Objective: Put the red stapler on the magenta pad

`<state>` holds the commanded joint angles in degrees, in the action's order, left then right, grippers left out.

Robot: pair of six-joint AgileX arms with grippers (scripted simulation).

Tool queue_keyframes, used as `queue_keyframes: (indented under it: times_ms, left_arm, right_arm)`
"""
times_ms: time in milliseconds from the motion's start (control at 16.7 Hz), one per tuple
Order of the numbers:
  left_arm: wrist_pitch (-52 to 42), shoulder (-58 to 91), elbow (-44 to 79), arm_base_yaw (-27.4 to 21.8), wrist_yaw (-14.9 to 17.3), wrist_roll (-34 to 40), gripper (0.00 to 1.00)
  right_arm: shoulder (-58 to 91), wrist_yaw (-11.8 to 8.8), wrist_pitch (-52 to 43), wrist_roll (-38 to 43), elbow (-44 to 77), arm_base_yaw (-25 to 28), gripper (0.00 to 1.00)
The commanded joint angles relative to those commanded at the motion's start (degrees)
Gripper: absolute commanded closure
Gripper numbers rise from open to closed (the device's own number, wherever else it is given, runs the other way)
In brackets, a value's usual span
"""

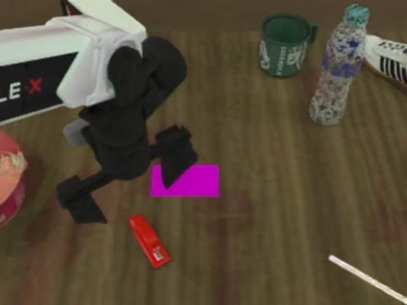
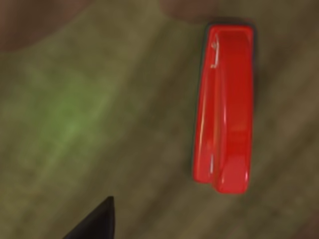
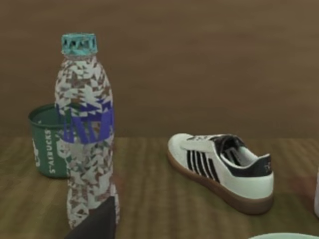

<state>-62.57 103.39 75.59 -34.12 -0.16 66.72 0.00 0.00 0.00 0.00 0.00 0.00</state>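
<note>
Above the table, left gripper [image 1: 127, 181] jaws spread wide — red stapler [image 1: 149, 240] lies beside magenta pad [image 1: 191, 182]

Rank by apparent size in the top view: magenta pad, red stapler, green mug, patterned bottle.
1. patterned bottle, the largest; it stands tall toward the camera, which may inflate it.
2. magenta pad, partly hidden by the left gripper.
3. green mug, close to the pad; order unsure.
4. red stapler, the smallest.

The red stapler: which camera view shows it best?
The left wrist view shows the red stapler best: it is close, whole and unobstructed on the wooden table. The top view also shows it whole but small, near the open left gripper. The right wrist view does not show it.
</note>
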Motion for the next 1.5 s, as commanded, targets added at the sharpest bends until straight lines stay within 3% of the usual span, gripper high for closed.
queue_keyframes:
  times_ms: [360,840,1200,1500]
  left_arm:
    - [1.04,0.25,-0.81,0.24,0.01,-0.15,0.0]
    - [19.62,8.0,-11.28,0.22,0.04,-0.36,0.0]
    - [21.87,9.14,-12.73,0.2,0.04,-0.34,0.0]
    - [21.87,9.14,-12.73,0.2,0.04,-0.34,0.38]
  right_arm:
    - [0.0,0.0,0.0,0.0,0.0,0.0,0.0]
    - [0.0,0.0,0.0,0.0,0.0,0.0,0.0]
    - [0.0,0.0,0.0,0.0,0.0,0.0,0.0]
    - [0.0,0.0,0.0,0.0,0.0,0.0,0.0]
